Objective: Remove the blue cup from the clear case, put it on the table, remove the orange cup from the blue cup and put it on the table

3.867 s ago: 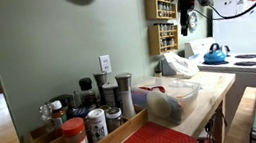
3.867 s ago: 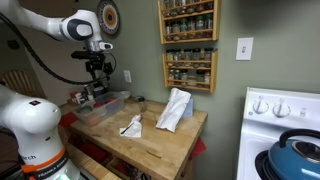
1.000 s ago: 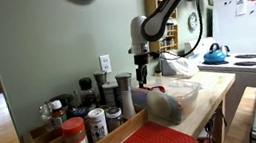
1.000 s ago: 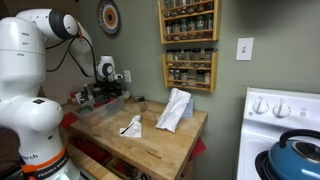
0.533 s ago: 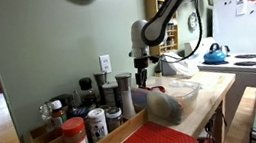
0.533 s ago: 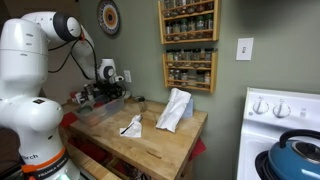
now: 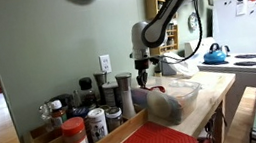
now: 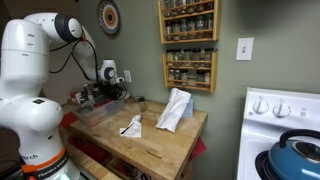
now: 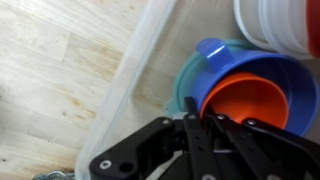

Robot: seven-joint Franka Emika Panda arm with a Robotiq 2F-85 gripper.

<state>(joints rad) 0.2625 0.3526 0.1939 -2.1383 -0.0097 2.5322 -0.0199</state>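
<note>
Wrist view: small orange-red plastic cup (image 9: 255, 92) sits nested inside the small blue plastic cup (image 9: 212, 50); only the blue rim and a strip of wall show around it. Both are inside the see-through plastic tub with rounded corners (image 9: 128, 85), close to its near wall. A teal curved rim (image 9: 184, 88) hugs the blue cup on the side facing that wall; I can't tell what it belongs to. A white round container (image 9: 282, 22) is also in the tub, just beyond the cups.

My claw (image 9: 200, 125) comes in from the bottom edge, its black links converging at the orange cup's rim. The fingers are almost closed, and they touch the nested cups' rim.

Light wooden butcher-block table (image 9: 50, 70) shows outside the tub wall.

Exterior views: claw (image 7: 143, 78) (image 8: 109, 91) points down at the tub (image 7: 183, 91) (image 8: 104, 103), at the end nearest the green wall. Cups not distinguishable here. Red ribbed mat (image 7: 156, 140) lies on the table (image 7: 215, 92) beside the tub; two crumpled white bags (image 8: 175, 108) lie well apart from it
</note>
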